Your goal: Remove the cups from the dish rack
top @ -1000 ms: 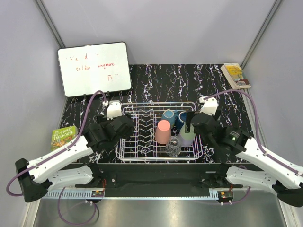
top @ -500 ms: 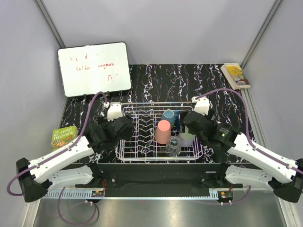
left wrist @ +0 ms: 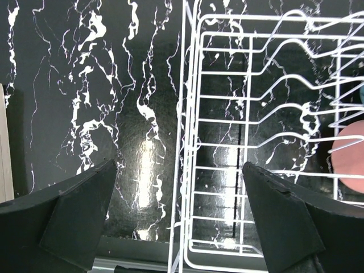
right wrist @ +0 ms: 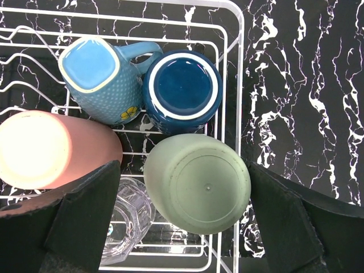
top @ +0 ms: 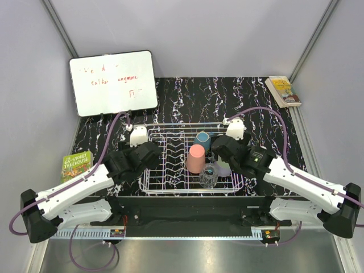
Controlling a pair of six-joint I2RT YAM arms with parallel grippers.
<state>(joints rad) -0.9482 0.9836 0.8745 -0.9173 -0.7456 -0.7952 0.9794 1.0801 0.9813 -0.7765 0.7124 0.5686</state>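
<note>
The white wire dish rack (top: 170, 190) sits at the table's near middle. It holds a salmon pink cup (top: 196, 158), a teal cup (top: 201, 139) and a clear glass (top: 208, 177). In the right wrist view the pale green cup (right wrist: 199, 182) stands upside down in the rack's right corner, beside the dark blue cup (right wrist: 182, 85), the teal cup (right wrist: 99, 79), the pink cup (right wrist: 51, 149) and the glass (right wrist: 128, 224). My right gripper (right wrist: 183, 170) is open, one finger on each side of the green cup. My left gripper (left wrist: 181, 227) is open and empty above the rack's left rim (left wrist: 183, 142).
A whiteboard (top: 112, 82) leans at the back left. A green book (top: 76, 165) lies at the left edge and a yellow book (top: 283, 91) at the back right. Black marbled tabletop (top: 193, 99) lies beyond the rack.
My right gripper has moved left and down over the rack's right end, now covering the green cup in the top view. The left arm has barely shifted.
</note>
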